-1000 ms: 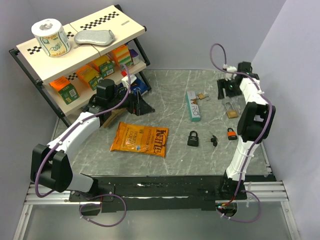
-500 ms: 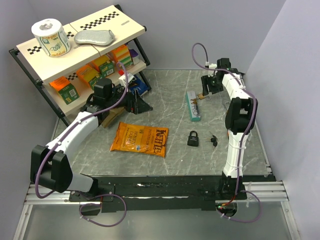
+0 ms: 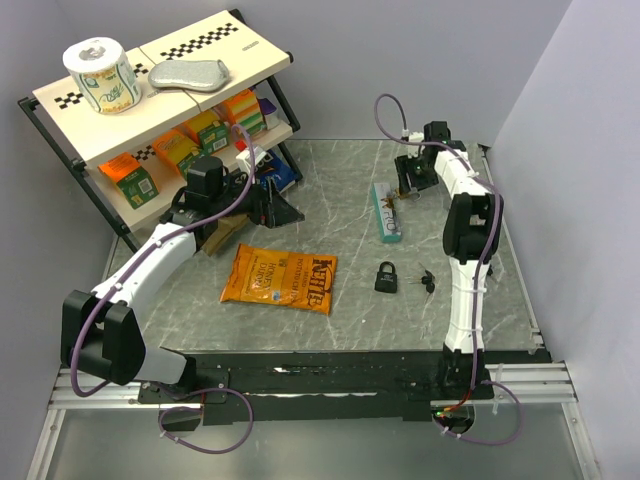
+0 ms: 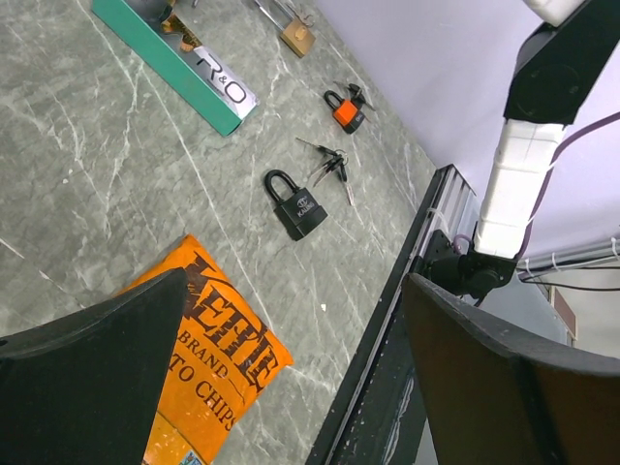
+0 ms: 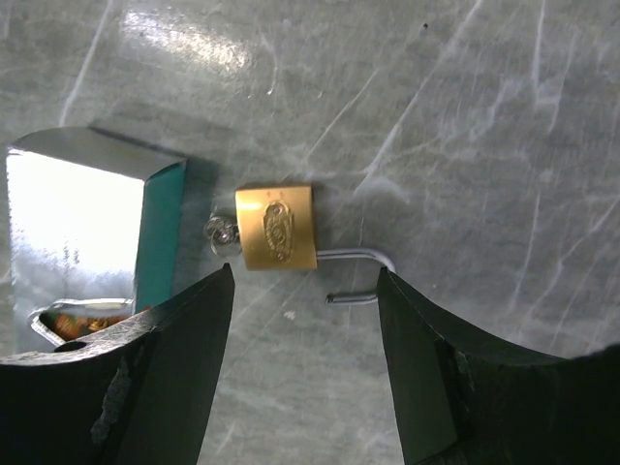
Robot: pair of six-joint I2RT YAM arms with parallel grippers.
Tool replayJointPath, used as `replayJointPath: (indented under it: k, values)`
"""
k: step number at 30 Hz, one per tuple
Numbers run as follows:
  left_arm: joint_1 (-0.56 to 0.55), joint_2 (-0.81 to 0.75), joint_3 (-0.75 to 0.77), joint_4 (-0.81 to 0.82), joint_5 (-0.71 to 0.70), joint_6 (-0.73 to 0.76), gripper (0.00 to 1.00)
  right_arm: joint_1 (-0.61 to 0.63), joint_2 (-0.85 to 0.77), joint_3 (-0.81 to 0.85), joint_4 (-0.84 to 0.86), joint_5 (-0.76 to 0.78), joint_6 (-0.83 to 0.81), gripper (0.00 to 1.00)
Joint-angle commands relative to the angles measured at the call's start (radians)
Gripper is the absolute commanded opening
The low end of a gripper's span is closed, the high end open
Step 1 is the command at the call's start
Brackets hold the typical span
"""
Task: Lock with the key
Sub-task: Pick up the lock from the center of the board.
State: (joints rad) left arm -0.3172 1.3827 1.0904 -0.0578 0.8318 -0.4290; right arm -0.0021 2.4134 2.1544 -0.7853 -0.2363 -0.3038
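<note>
Hovering low over the small brass padlock (image 5: 276, 228): right gripper (image 5: 305, 281), fingers spread wide, nothing in them. The lock lies flat on the far part of the table (image 5: 465, 116), just beside the far end of the teal box (image 5: 160, 223). The shackle (image 5: 363, 257) is swung out, its free end clear of the body. A small silver key (image 5: 221, 232) touches the lock's base; I cannot tell whether it is seated in the keyway.

Left gripper (image 4: 295, 283) is also wide open and empty, hanging well to the left, with the black padlock (image 4: 297, 205) and a key bunch (image 4: 327, 167) in its view.

Step in hand, as I judge it: approach, no grasp made. The next move calls for closing on the lock body squarely, then pressing the shackle home and turning the key.
</note>
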Motion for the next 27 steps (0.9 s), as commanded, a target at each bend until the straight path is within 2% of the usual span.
replayJointPath:
  k: [1, 10, 13, 17, 23, 24, 25, 27]
  values:
    - [0.006, -0.002, 0.025, 0.027, -0.002, 0.001, 0.97, 0.028, 0.033, 0.067, 0.020, 0.008, -0.012, 0.69]
    - [0.010, 0.003, 0.039, 0.007, -0.006, 0.019, 0.97, 0.050, 0.087, 0.110, 0.002, 0.014, -0.024, 0.67]
    - [0.015, 0.001, 0.048, -0.019, -0.008, 0.038, 0.97, 0.050, 0.133, 0.143, -0.037, 0.034, -0.009, 0.64]
    - [0.021, -0.005, 0.045, -0.019, -0.010, 0.036, 0.98, 0.048, 0.139, 0.130, -0.049, 0.061, -0.001, 0.52]
    - [0.024, 0.001, 0.049, -0.013, -0.002, 0.030, 0.98, 0.027, 0.128, 0.104, -0.078, 0.060, 0.022, 0.45]
    - [0.024, 0.003, 0.051, -0.013, 0.000, 0.029, 0.98, 0.025, 0.115, 0.096, -0.078, 0.055, 0.028, 0.45]
    - [0.026, 0.007, 0.052, -0.010, 0.000, 0.027, 0.98, 0.024, 0.112, 0.093, -0.092, 0.052, 0.025, 0.54]
    - [0.026, 0.012, 0.055, -0.005, 0.001, 0.022, 0.98, 0.022, 0.102, 0.094, -0.109, 0.040, 0.008, 0.63]
